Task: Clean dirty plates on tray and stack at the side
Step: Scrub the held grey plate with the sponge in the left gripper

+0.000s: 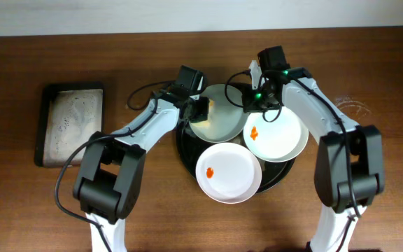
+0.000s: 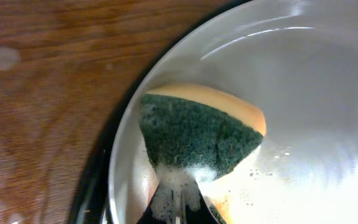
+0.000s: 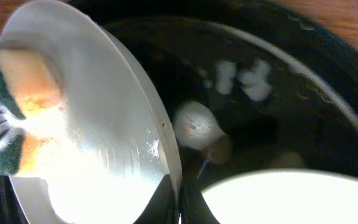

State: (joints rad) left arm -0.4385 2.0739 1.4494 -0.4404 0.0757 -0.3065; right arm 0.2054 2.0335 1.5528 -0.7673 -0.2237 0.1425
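Note:
Three white plates sit on the round black tray (image 1: 184, 150). The back plate (image 1: 222, 119) is tilted up; my right gripper (image 1: 252, 102) is shut on its rim (image 3: 166, 155). My left gripper (image 1: 200, 109) is shut on a soapy green and yellow sponge (image 2: 197, 140) and presses it on that plate's face (image 2: 316, 93); the sponge also shows in the right wrist view (image 3: 17, 93). The right plate (image 1: 278, 136) and the front plate (image 1: 228, 173) each carry an orange smear and lie flat.
A rectangular black tray (image 1: 72, 124) with foam in it lies at the left on the wooden table (image 1: 19, 203). The round tray's wet floor (image 3: 272, 106) shows beside the held plate.

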